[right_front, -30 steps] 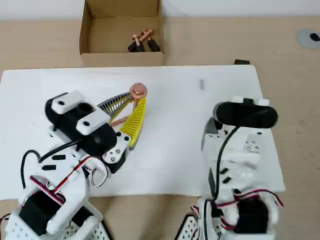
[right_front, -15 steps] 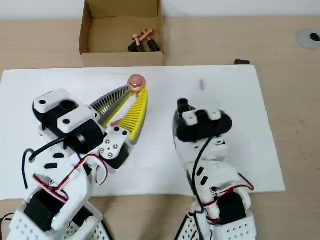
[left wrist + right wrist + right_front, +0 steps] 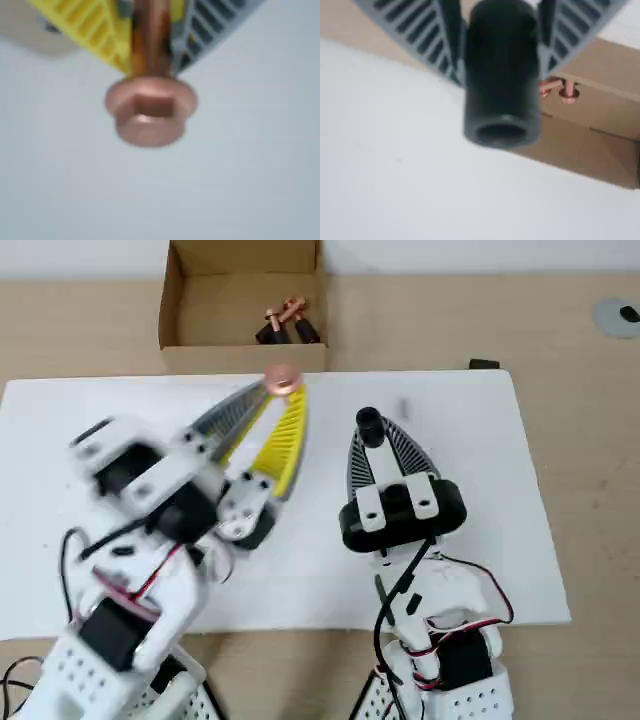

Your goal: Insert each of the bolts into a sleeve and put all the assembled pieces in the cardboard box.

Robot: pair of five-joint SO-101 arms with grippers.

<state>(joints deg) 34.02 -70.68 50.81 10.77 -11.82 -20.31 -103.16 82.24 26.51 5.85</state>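
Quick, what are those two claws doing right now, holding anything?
Left gripper: shut on a copper bolt.
Right gripper: shut on a black sleeve.

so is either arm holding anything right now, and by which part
Both. The left gripper clamps the copper bolt by its shank, head poking out in front. The right gripper grips the black sleeve around its body, open end protruding.

The shank of the bolt (image 3: 150, 112) runs off the picture's edge, its sides covered by the left claw (image 3: 150, 67). The rear end of the sleeve (image 3: 502, 75) is hidden inside the right claw (image 3: 501, 76). The pieces (image 3: 288, 322) in the box (image 3: 178, 310) are too small to count, and the box's far wall is cut off.
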